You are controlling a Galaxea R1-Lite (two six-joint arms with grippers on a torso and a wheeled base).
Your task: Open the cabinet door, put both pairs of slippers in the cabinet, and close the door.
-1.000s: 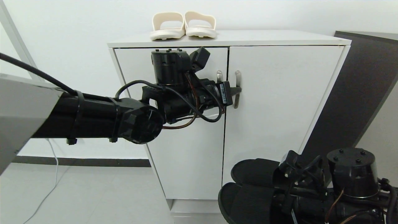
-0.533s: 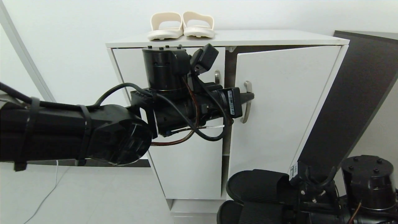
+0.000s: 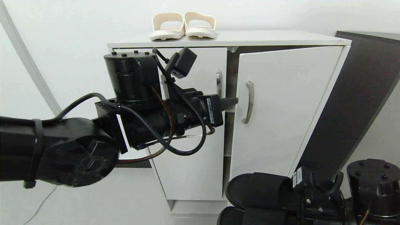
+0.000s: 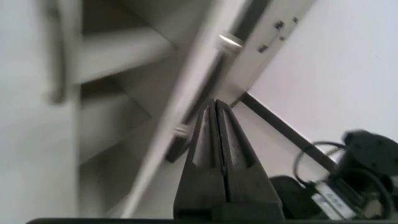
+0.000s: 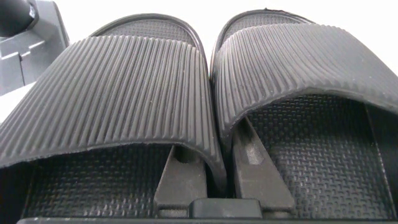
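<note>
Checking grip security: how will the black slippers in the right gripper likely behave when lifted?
The black slippers look rubbery, so probably light and somewhat bendy. Ribbed straps should resist slipping. Pinched by the right gripper at inner strap edges only, they may sag or swing.

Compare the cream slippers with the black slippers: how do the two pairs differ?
Colour: the cream slippers are pale, the black slippers dark. Place: the cream pair stands on top of the cabinet; the black pair is held low before it by the right gripper. Straps: cream smooth, black ribbed. Both are open slides, set side by side.
</note>
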